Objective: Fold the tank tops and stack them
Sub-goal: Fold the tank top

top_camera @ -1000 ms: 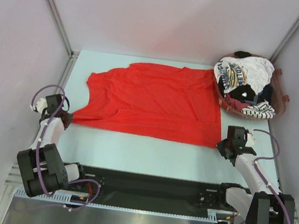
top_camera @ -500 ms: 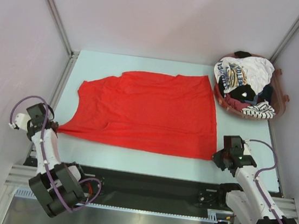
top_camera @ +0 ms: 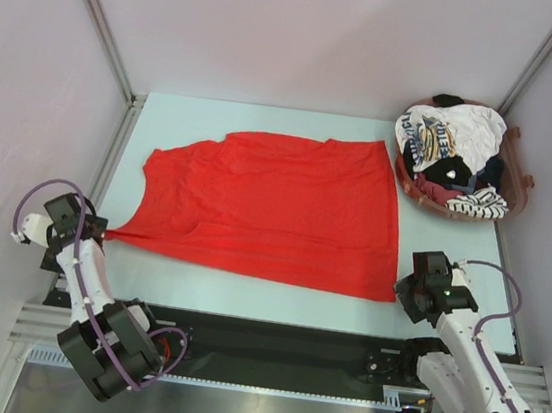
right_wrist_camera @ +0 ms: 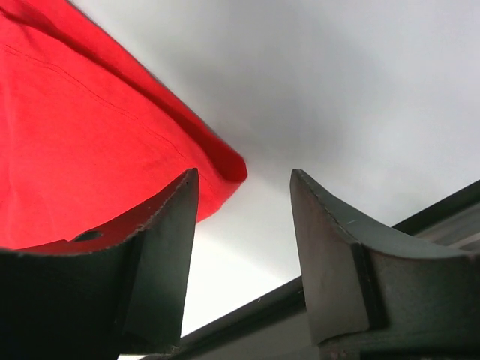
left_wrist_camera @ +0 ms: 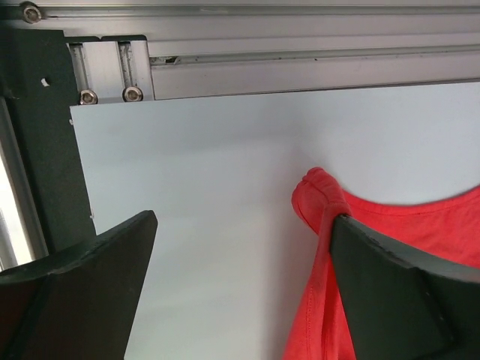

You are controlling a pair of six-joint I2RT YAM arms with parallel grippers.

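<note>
Across the middle of the pale blue desk (top_camera: 245, 298) a bright red tank top (top_camera: 275, 212) lies spread flat, straps to the left, hem to the right. At its near left corner the left hand (top_camera: 96, 234) has its fingers wide apart and grips nothing, with the bunched strap tip (left_wrist_camera: 319, 196) right beside one finger; at the near right hem corner (right_wrist_camera: 225, 161) the right hand (top_camera: 402, 286) is likewise open and empty. Far right, a brown basket (top_camera: 525, 193) holds heaped tank tops, including a white printed one (top_camera: 446, 137) and a black-and-white striped one (top_camera: 483, 202).
</note>
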